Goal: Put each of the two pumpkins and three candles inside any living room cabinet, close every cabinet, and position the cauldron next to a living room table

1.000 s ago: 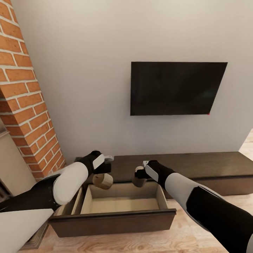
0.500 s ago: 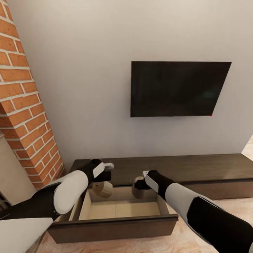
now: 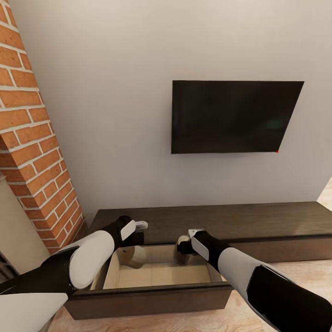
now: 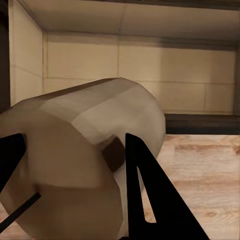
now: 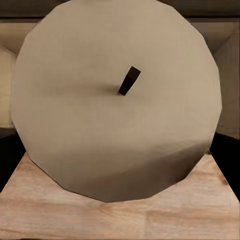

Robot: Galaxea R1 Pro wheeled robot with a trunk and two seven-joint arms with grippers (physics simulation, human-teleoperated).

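My left pincer (image 3: pixel 133 240) is gripping a stubby grey-beige wax candle (image 3: pixel 132 256) over the long dark-brown wooden cabinet's (image 3: pixel 258 221) open pale drawer (image 3: pixel 157 275), long axis lying sideways. Its wrist view is showing black fingers (image 4: pixel 150 200) clamping the barrel (image 4: pixel 95 165). My right pincer (image 3: pixel 183 244) is holding a second candle (image 3: pixel 183 251); its wrist view is showing the flat wick end (image 5: pixel 116 97), fingers partly hidden.

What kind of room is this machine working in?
Most likely a living room: a flat black television hangs on the pale wall, a long low dark-brown wooden cabinet runs beneath it, and a red brick chimney column stands beside them.
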